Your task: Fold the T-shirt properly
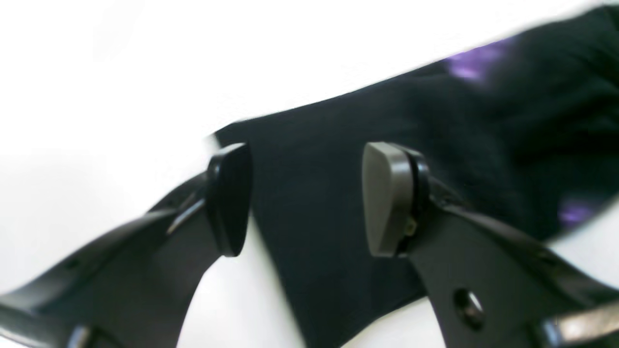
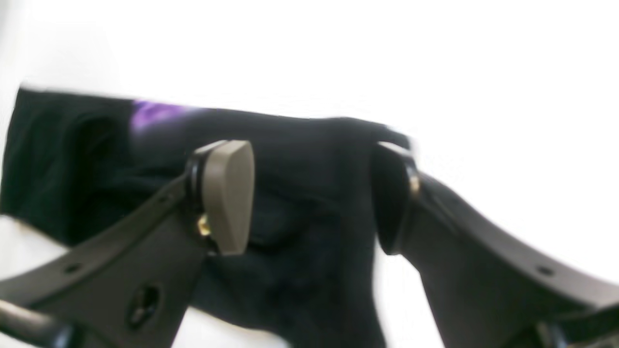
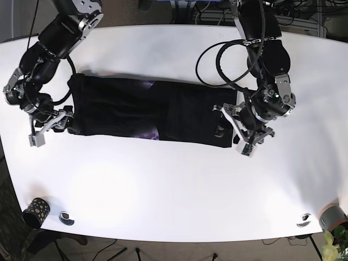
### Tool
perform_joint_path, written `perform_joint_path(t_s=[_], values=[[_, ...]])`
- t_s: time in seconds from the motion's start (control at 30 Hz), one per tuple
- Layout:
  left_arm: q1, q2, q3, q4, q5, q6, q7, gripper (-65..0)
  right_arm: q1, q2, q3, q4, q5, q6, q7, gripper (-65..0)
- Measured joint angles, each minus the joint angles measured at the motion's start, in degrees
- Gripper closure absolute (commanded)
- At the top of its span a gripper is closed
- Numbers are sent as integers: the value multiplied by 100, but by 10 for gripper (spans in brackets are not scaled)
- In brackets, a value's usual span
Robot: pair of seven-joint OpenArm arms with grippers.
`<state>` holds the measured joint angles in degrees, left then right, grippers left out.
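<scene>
**A:** Right, starting closest to the lenses: both wrist views look down at a slant through parted jaws. The left gripper [image 1: 304, 198] has its pads wide apart, with dark cloth showing in the gap.

**B:** Same on the other side. The right gripper [image 2: 314, 198] is spread too, nothing clamped, cloth beneath it.

**A:** So neither holds anything. I'd say each is lined up over an end of the shirt [image 3: 147, 111], ready to pinch.

**B:** Makes sense. Further out, in the base view, the shirt lies as a long dark band across the white surface [image 3: 174, 190], already narrowed, it seems, with a purple print peeking through the middle.

**A:** And the arms sit at opposite ends: left gripper [image 3: 239, 128] at that view's right edge of the band, right gripper [image 3: 50, 124] at its left.

**B:** My guess: an end-to-end fold is coming, which is why they bracket it.

**A:** Whether the pads touch the fabric, I can't tell; it's blurred.
</scene>
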<state>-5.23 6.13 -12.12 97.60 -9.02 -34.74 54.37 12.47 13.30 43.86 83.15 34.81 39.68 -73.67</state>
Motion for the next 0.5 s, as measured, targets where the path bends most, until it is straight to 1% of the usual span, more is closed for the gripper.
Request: perform_joint_path(t_s=[0.13,0.2,0.27,0.33,0.43,0.5], values=[[76,-162,-114,-66,-9,-4,17,-147,0,184,597,-868,-37,-9,-15,-363],[46,-221,-114,-227,-44,-20,2,-76,-46,278,761,-1303,-37,-2,-31,-363],[31,-254,-125,-385,-13,-118,2,-46,-92,334,758,-1552,-120,-24,-96,-363],[28,-251,-144,-568,-13,-461,-4,-39,-107,350,758,-1722,94,-20,-85,-363],[44,-236,-129,-894,-39,-501,4,-40,-153,354,726,-1930,450,-15,13,-363],[48,-234,-129,-1019,-39,-501,4,-40,-225,337,708,-1982,531,-4,13,-363]])
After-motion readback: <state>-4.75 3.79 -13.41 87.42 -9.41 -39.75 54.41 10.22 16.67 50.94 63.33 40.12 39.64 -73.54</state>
